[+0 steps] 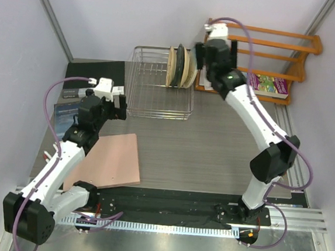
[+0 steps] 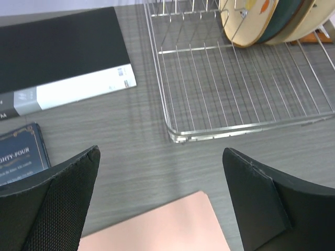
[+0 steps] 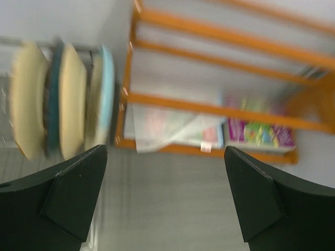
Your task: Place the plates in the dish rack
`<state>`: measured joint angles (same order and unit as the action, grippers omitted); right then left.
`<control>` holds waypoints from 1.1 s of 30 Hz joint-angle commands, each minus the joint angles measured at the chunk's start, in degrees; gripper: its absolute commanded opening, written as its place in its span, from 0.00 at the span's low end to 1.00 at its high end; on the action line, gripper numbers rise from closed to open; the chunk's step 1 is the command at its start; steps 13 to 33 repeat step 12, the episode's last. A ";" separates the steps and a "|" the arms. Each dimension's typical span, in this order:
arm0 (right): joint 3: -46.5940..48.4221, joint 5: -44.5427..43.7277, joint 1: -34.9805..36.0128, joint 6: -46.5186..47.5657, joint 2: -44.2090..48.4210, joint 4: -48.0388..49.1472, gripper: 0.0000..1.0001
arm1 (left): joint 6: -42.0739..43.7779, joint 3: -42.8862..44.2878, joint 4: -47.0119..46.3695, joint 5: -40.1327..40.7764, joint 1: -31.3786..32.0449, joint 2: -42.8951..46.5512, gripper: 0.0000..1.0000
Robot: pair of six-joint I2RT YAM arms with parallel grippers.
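We log all four plates (image 1: 181, 67) standing on edge, packed side by side, in the far right part of the dish rack (image 1: 149, 103), which sits on the worktop (image 1: 212, 153). The left gripper (image 2: 160, 151) hovers by the rack's near left corner, fingers (image 2: 63, 198) wide apart and holding nothing. The right gripper (image 3: 165, 149) hangs just right of the plates, before the orange shelf (image 1: 280, 47), with its fingers likewise apart and empty. The right wrist view is blurred.
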<state>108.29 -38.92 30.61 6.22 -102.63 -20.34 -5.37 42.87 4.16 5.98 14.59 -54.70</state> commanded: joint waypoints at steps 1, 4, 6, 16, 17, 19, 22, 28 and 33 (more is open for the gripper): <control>-8.42 26.97 -9.25 -17.02 6.81 -21.59 1.00 | 1.94 5.46 0.40 -0.97 -0.18 -4.01 0.99; -14.06 18.02 -9.25 -17.30 12.26 -23.42 1.00 | 0.62 8.97 2.95 -0.53 -0.26 -7.61 0.99; -17.66 13.37 -9.25 -14.93 16.38 -24.04 1.00 | 0.88 10.47 3.48 -0.09 -0.53 -10.06 0.99; -28.92 9.12 -9.52 -13.59 23.70 -19.57 1.00 | 2.11 11.88 0.23 0.00 -0.70 -14.29 1.00; -28.92 9.12 -9.52 -13.59 23.70 -19.57 1.00 | 2.11 11.88 0.23 0.00 -0.70 -14.29 1.00; -28.92 9.12 -9.52 -13.59 23.70 -19.57 1.00 | 2.11 11.88 0.23 0.00 -0.70 -14.29 1.00; -28.92 9.12 -9.52 -13.59 23.70 -19.57 1.00 | 2.11 11.88 0.23 0.00 -0.70 -14.29 1.00; -28.92 9.12 -9.52 -13.59 23.70 -19.57 1.00 | 2.11 11.88 0.23 0.00 -0.70 -14.29 1.00; -28.92 9.12 -9.52 -13.59 23.70 -19.57 1.00 | 2.11 11.88 0.23 0.00 -0.70 -14.29 1.00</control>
